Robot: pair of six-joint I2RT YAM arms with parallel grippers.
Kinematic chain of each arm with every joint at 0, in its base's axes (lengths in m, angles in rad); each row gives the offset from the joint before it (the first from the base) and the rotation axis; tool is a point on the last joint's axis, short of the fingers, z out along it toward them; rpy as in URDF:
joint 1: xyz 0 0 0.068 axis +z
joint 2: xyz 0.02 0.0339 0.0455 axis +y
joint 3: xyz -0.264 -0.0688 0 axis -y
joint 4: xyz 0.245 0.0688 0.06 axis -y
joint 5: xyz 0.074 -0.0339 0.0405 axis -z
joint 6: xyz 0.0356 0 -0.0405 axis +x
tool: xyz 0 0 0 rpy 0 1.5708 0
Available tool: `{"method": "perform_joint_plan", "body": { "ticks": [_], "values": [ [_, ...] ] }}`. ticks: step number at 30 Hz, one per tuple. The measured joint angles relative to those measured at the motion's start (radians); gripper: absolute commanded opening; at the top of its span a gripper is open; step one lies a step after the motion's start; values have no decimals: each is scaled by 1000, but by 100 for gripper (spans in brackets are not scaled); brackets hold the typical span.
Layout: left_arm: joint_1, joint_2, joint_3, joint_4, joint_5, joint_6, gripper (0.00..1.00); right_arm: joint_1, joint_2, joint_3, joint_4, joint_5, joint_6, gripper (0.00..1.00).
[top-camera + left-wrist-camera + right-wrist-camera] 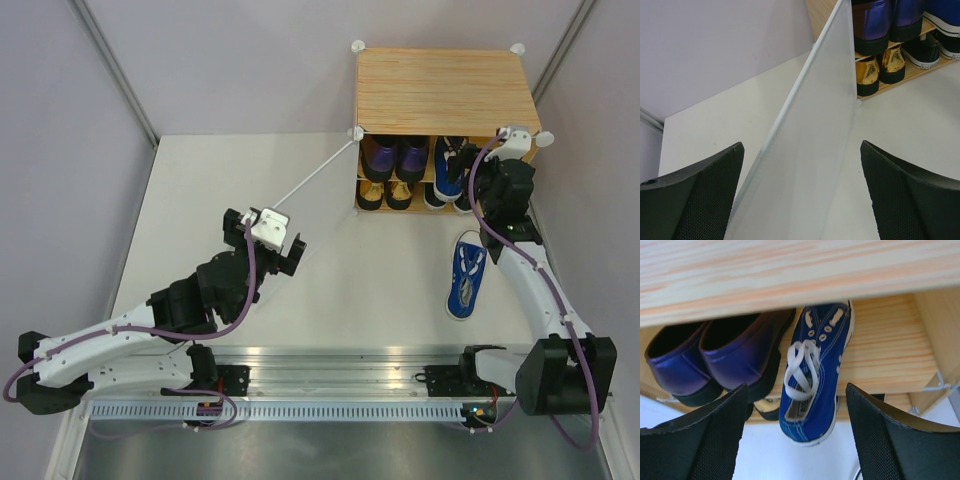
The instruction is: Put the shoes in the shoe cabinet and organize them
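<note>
Shoe cabinet (pixel 440 90): light wood grain, matt. Door panel (pixel 810 150): frosted white, smooth. Gold shoes (pixel 869 75): mirror-glossy. Purple shoes (pixel 735 352): satin sheen. Blue sneaker (pixel 822 415): woven cloth; laces (pixel 800 365): white cloth.

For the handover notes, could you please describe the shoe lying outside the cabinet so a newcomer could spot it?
Find the wooden cabinet at the table's far edge. On the table before its right half, beside the right arm, lies one sneaker. It is blue with white laces, the only shoe not on a shelf.
</note>
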State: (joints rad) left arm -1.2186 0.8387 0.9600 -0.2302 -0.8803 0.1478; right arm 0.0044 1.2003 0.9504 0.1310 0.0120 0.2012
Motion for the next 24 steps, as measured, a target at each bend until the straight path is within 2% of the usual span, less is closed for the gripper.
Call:
{"method": "perform_joint_plan", "body": {
  "ticks": [10, 24],
  "values": [
    [0, 1, 0, 0, 3, 0, 100, 0, -18, -122, -26, -46, 35, 82],
    [0, 1, 0, 0, 18, 0, 100, 17, 85, -141, -9, -46, 41, 82]
  ]
}}
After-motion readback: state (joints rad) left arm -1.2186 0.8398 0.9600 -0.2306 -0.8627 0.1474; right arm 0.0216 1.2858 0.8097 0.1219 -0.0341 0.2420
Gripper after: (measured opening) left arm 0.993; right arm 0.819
